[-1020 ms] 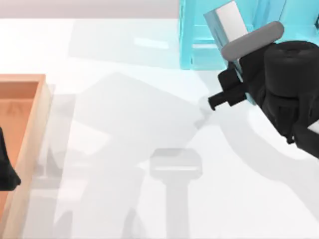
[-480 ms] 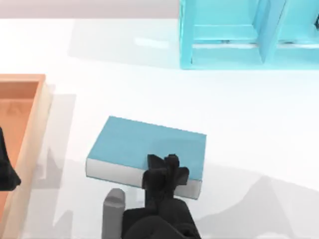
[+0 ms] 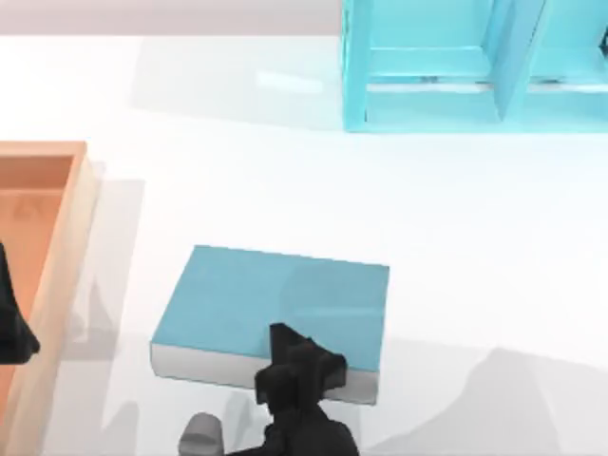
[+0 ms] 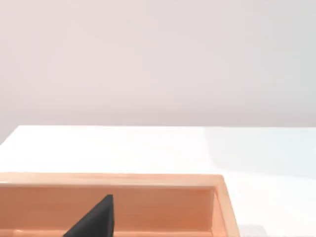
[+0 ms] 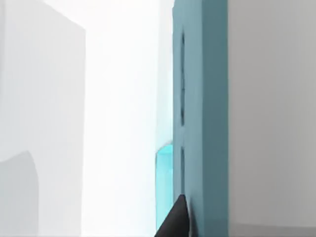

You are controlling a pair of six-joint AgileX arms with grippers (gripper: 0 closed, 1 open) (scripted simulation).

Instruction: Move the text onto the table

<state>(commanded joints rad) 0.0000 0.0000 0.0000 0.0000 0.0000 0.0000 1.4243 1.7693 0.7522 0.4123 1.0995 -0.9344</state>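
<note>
The book (image 3: 275, 309) is held flat just above the white table (image 3: 475, 237), teal cover up and its grey-white page edges facing the near edge of the top view, a little left of the middle; the right gripper (image 3: 296, 372) comes in from the near edge and sits at the book's near long side, its dark fingers (image 3: 285, 347) overlapping the cover and the page edge, closed onto the book as far as the top view shows; in the right wrist view the book's teal cover (image 5: 202, 113) runs edge-on right beside a dark fingertip (image 5: 174, 219); the light cyan shelf (image 3: 475, 62) stands at the far right of the table, well apart from the book; the wooden tray (image 3: 66, 237) lies along the left side, with the left gripper (image 3: 11, 323) parked over it; whether its fingers are parted I cannot tell.
</note>
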